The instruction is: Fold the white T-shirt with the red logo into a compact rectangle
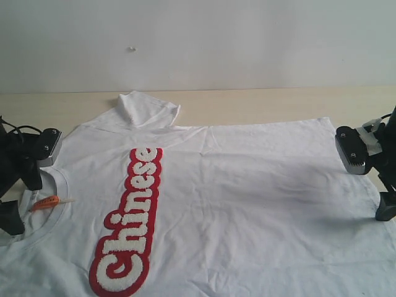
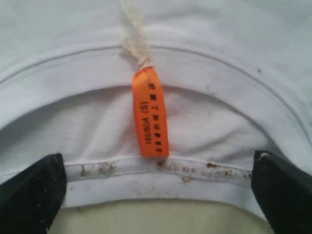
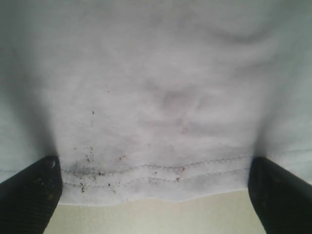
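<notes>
The white T-shirt takes up most of the table. It is soft matte cotton lying chest-up and sideways, with its neck toward 9 o'clock and its bottom hem toward 3 o'clock. The cloth lies mostly flat, with shallow creases across the belly.

Behind it stands a plain pale wall, smooth and bare but for one tiny speck. The table is a light cream-coloured wood tone and shows as a strip along 12 o'clock.

The red logo is a long, rounded fuzzy patch. Its plump white looped letters spell "Chinese", running from 7 o'clock up toward the centre. One short sleeve is bunched and stands up in a soft peak at 11 o'clock. The ribbed crew collar curves around at 9 o'clock.

The left gripper hangs over the collar. Its black fingers are spread as wide as they go on either side of the neck's back seam and grasp nothing. The right gripper sits at 3 o'clock over the double-stitched hem. Its fingers are parted just as wide and are also empty. I cannot tell whether any fingertip presses on the cloth.

Between the left fingers lies a glossy orange tag with small black print, tied on with a pale twisted string. Brownish specks dot the collar seam, and darker ones dot the hem.
</notes>
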{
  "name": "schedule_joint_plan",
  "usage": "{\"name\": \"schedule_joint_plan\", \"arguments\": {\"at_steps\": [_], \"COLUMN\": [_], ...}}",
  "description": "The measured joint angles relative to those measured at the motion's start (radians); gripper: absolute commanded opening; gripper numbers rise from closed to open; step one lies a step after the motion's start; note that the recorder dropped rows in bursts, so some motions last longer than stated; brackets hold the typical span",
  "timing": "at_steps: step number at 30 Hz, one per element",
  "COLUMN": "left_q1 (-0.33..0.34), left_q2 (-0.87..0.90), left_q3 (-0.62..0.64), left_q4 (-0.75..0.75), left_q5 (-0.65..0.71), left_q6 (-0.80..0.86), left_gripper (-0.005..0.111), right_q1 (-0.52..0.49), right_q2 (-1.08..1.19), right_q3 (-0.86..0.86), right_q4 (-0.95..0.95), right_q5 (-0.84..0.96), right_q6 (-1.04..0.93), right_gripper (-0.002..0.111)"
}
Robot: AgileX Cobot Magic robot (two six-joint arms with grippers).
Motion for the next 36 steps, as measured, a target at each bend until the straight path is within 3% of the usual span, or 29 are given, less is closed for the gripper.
{"name": "schedule_joint_plan", "arguments": {"at_steps": [22, 24, 26, 28, 30, 36], "left_q1": [-0.007, -0.007, -0.007, -0.007, -0.007, -0.007], "left_q2": [-0.015, -0.015, -0.016, -0.016, -0.016, -0.016], "left_q3": [0.081, 0.081, 0.083, 0.083, 0.083, 0.083], "left_q4": [0.054, 0.054, 0.054, 0.058, 0.065, 0.080], "left_q5": [-0.139, -0.140, -0.141, -0.145, -0.145, -0.161], "left_q6": [-0.005, -0.007, -0.007, -0.014, -0.018, -0.018], "left_gripper": [0.102, 0.093, 0.072, 0.042, 0.004, 0.001], "right_q1": [0.000, 0.000, 0.000, 0.000, 0.000, 0.000], "right_q2": [0.000, 0.000, 0.000, 0.000, 0.000, 0.000], "right_q3": [0.000, 0.000, 0.000, 0.000, 0.000, 0.000], "right_q4": [0.000, 0.000, 0.000, 0.000, 0.000, 0.000], "right_q5": [0.000, 0.000, 0.000, 0.000, 0.000, 0.000], "right_q6": [0.000, 0.000, 0.000, 0.000, 0.000, 0.000], "right_gripper": [0.105, 0.105, 0.105, 0.105, 0.105, 0.105]}}
